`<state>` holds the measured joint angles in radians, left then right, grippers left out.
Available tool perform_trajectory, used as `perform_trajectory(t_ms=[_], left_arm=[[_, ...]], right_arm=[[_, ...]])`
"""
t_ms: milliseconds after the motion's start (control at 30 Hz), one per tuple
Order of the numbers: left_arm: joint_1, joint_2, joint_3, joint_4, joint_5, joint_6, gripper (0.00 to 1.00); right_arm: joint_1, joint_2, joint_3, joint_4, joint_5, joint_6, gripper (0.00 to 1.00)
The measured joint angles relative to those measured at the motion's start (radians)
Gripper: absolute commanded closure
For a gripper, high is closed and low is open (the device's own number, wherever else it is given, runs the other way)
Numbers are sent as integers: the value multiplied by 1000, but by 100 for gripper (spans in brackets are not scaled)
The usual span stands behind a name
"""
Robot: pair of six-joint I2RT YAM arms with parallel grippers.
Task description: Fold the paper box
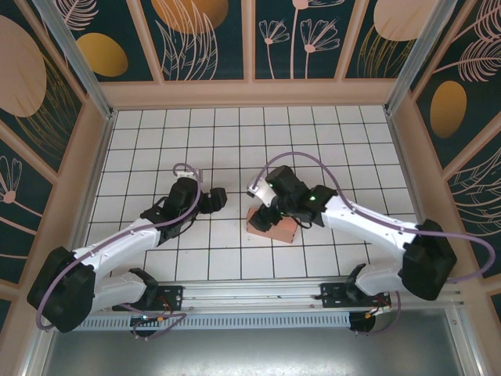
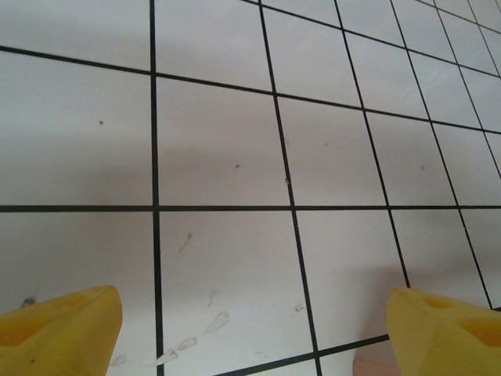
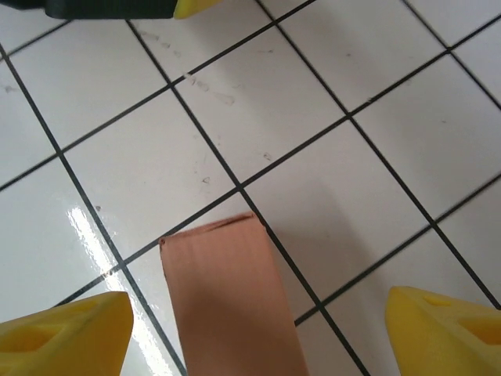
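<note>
Paper box lies flat on the tiled table between the right gripper's spread fingers, ungrasped, while the left gripper nearby is spread wide, empty.

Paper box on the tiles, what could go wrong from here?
1. The paper box lies loose between the right gripper's open fingers, untouched; a push could slide it over the glossy tiles.
2. The left gripper, also open, sits close by; the two could collide over the box.
</note>
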<state>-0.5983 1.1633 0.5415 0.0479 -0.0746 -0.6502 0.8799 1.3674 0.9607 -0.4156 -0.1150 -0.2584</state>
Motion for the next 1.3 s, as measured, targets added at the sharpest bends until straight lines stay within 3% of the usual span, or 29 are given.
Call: perform_trajectory(t_ms=[267,500,600,867,1033,1300], left_arm=[[4,-14,-35,8,26,3,12],[5,-10,-45,13,48,12,11],[5,-4,-45,17,53,19,11],[5,5,-45,23,64,26,11],[5,10,-45,23,63,30,9],[63,29,-48,40,66,23,7]], right_arm=[[-1,154,71,-17,-67,-101,44],[-3,190,90,-57,-94,-142,51],[-3,191,99,-73,-97,-163,66],[-9,192,115,-93,-85,-170,64],[-14,192,154,-105,-1,-183,63],[-41,273,235,-5,380,-261,65]])
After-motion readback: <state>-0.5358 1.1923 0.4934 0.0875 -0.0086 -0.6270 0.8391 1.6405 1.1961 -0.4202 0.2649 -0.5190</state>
